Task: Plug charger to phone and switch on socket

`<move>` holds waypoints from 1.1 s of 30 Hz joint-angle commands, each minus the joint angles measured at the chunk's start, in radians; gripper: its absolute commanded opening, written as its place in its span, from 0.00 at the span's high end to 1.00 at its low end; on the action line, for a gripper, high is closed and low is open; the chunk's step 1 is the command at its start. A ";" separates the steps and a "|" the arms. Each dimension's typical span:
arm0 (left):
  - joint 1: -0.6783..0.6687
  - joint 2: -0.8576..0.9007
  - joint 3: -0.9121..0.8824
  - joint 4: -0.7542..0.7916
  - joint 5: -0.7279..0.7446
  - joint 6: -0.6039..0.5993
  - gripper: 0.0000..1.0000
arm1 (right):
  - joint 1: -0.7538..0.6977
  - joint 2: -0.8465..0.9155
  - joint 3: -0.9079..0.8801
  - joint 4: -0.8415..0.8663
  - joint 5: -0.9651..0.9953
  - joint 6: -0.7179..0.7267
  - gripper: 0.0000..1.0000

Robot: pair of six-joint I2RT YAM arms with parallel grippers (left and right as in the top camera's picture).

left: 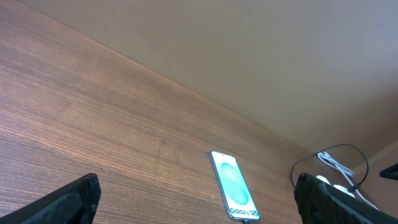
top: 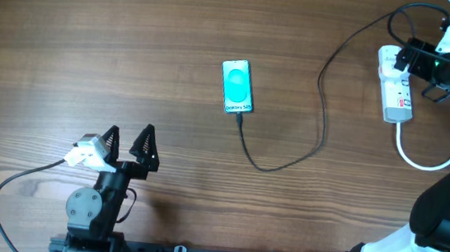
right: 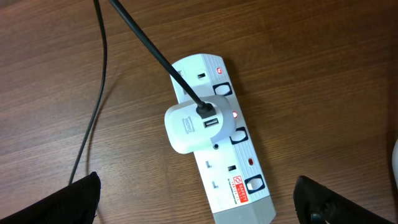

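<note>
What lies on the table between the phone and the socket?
In the overhead view, only the black charger cable runs between the phone and the socket; nothing else sits there.

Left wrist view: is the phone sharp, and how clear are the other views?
Left wrist: the phone is fairly sharp, the fingers at the corners dark and soft. Right wrist: the socket is crisp. Overhead: even light, no strong glare.

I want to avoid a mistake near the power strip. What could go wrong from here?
The right gripper hangs open over the power strip, whose switches sit close together: it may press the wrong one. It could also knock the white adapter or snag the black cable, tugging the phone.
</note>
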 commanded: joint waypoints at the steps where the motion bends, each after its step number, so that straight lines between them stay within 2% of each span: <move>1: 0.005 -0.009 -0.004 -0.007 -0.017 0.022 0.00 | 0.052 -0.129 -0.007 0.005 0.010 0.008 0.00; 9: 0.005 -0.009 -0.004 -0.007 -0.017 0.022 0.00 | 0.317 -0.669 -0.008 0.005 0.010 0.008 0.00; 14: 0.005 -0.009 -0.004 -0.007 -0.017 0.022 0.00 | 0.352 -0.822 -0.008 -0.014 0.081 0.007 0.00; 17: 0.005 -0.009 -0.004 -0.007 -0.017 0.022 0.00 | 0.351 -0.880 -0.043 -0.318 0.085 0.005 0.00; 19: 0.005 -0.009 -0.004 -0.007 -0.017 0.022 0.00 | 0.351 -0.921 -0.182 -0.344 0.085 0.003 0.00; 21: 0.005 -0.009 -0.004 -0.007 -0.017 0.022 0.00 | 0.351 -0.969 -0.371 -0.238 0.065 -0.027 0.00; 23: 0.005 -0.009 -0.004 -0.007 -0.017 0.022 0.00 | 0.351 -1.020 -0.591 -0.037 -0.065 -0.132 0.00; 25: 0.005 -0.009 -0.004 -0.007 -0.017 0.022 0.00 | 0.351 -1.049 -0.794 0.266 -0.206 -0.228 0.00; 26: 0.005 -0.009 -0.004 -0.007 -0.017 0.022 0.00 | 0.351 -1.054 -0.856 0.390 -0.225 -0.227 0.00; 27: 0.005 -0.009 -0.004 -0.007 -0.017 0.022 0.00 | 0.351 -1.057 -0.954 0.586 -0.255 -0.227 0.00; 28: 0.005 -0.009 -0.004 -0.007 -0.017 0.022 0.00 | 0.351 -1.058 -1.010 0.680 -0.259 -0.224 0.00; 29: 0.005 -0.009 -0.004 -0.007 -0.017 0.022 0.00 | 0.351 -1.062 -1.067 0.752 -0.262 -0.220 0.00; 33: 0.005 -0.009 -0.004 -0.007 -0.017 0.022 0.00 | 0.351 -1.116 -1.248 0.810 -0.215 -0.219 0.00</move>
